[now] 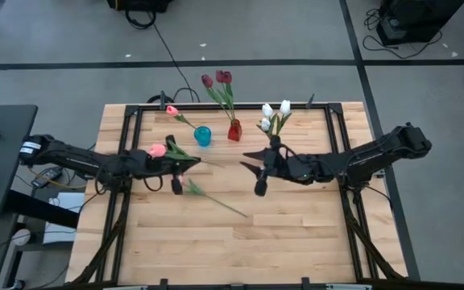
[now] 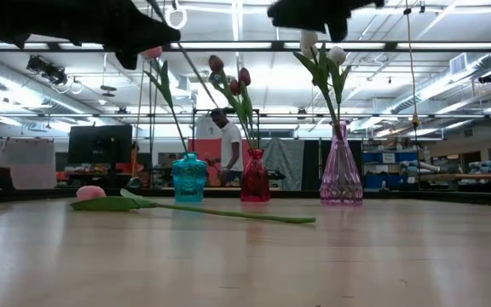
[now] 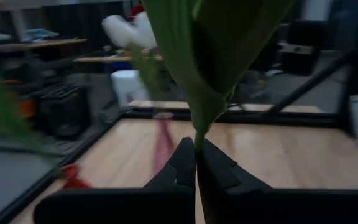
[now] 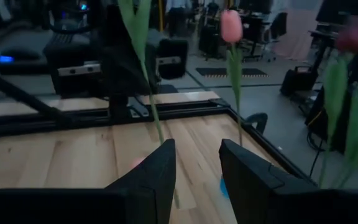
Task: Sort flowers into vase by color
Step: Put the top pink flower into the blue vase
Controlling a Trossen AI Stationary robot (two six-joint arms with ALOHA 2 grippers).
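Observation:
My left gripper (image 1: 192,164) is shut on a pink tulip (image 1: 157,150), held above the table's middle left. A second pink tulip (image 2: 194,209) lies flat on the wood, with its head (image 2: 90,193) toward the left. My right gripper (image 1: 252,169) faces the left one from the right and is open (image 4: 197,168). The held tulip's stem (image 4: 158,127) and tulips from the vases show in front of it, and nothing lies between its fingers. At the back stand a blue vase (image 1: 203,135) with one pink tulip, a red vase (image 1: 234,130) with dark red tulips, and a pink vase (image 2: 341,175) with white tulips. My left gripper pinches the tulip's stem just below the leaf base (image 3: 197,142) between its two fingertips. The fingers are level and come from the table's left. The tulip is lifted clear. Its head leans back over the gripper and its lower stem (image 1: 214,166) slants toward the right gripper.
A black frame rail (image 1: 232,106) runs around the tabletop, just behind the three vases. The near half of the wooden table (image 1: 240,250) is bare. A person stands far off in the room behind the vases (image 2: 226,145).

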